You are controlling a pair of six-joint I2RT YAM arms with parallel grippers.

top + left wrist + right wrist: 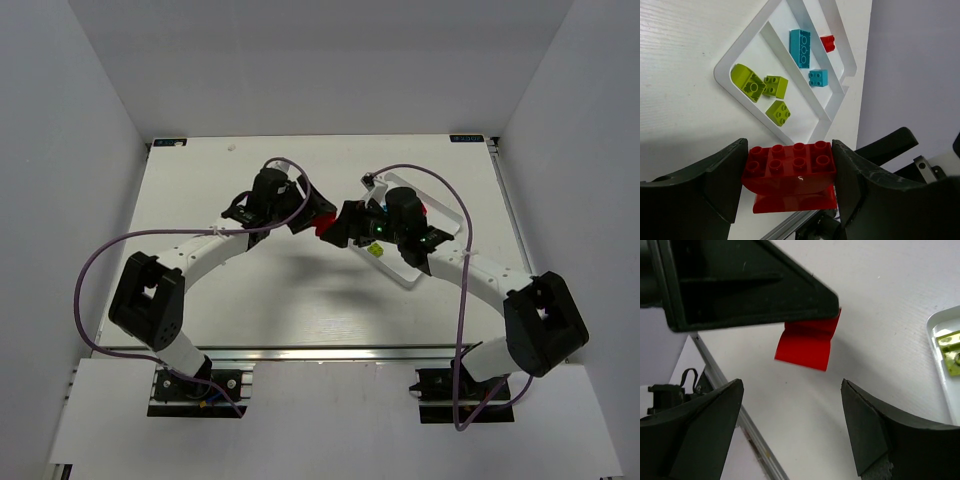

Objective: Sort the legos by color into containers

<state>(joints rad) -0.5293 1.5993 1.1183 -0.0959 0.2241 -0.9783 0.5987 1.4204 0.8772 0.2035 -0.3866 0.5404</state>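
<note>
My left gripper (790, 161) is shut on a red brick (789, 165) with two rows of studs and holds it above the table, just left of the white tray (722, 74). In the tray, three lime bricks (776, 86) lie in the near compartment, two cyan bricks (801, 47) in the middle one and a small red brick (828, 43) in the far one. My right gripper (792, 385) is open and empty, facing the held red brick (807, 342) from close by. In the top view both grippers meet mid-table, left (322, 218) and right (346, 228).
The right arm covers most of the tray (408, 278) in the top view; one lime brick (376, 250) shows beneath it. The tray's corner (934, 340) lies at the right edge of the right wrist view. A metal rail (747, 427) runs along the table's near edge.
</note>
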